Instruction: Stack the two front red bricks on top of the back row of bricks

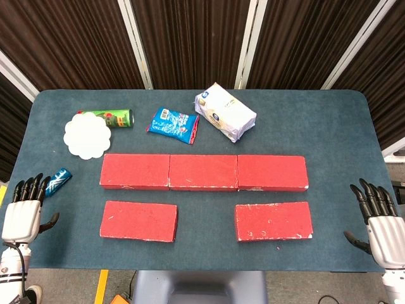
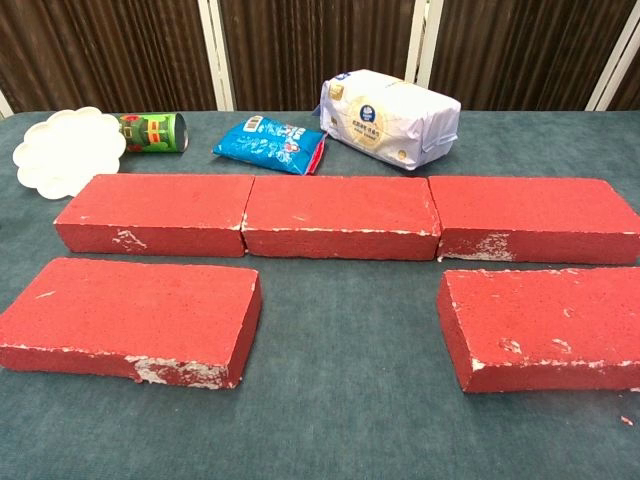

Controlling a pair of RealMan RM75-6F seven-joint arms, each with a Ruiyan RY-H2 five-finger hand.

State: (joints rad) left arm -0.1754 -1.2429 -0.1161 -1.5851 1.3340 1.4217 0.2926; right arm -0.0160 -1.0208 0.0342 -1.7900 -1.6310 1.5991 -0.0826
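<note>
at 7 and 5 o'clock on desk (image 1: 202, 247): front bricks (image 1: 138, 221) (image 1: 273, 221), rigid, heavy, gritty | grasp long edges | left robot hand (image 1: 23, 212), right robot hand (image 1: 381, 225) released, empty

Rough red bricks on a matt cloth table, from where I sit at the controls.

I see the front left brick (image 2: 130, 318) and front right brick (image 2: 545, 325) as coarse, matt and grainy, chipped pale along their edges, like the back row (image 2: 345, 215). The table (image 1: 329, 126) wears a dull teal felt-like cloth. The blue snack packet (image 2: 270, 143) and white wrapped pack (image 2: 390, 117) look like glossy plastic film, the green can (image 2: 155, 131) shiny, the white plate (image 2: 65, 150) matt. My left hand (image 1: 22, 212) and right hand (image 1: 383, 225) show smooth pale shells with black fingers.
</note>
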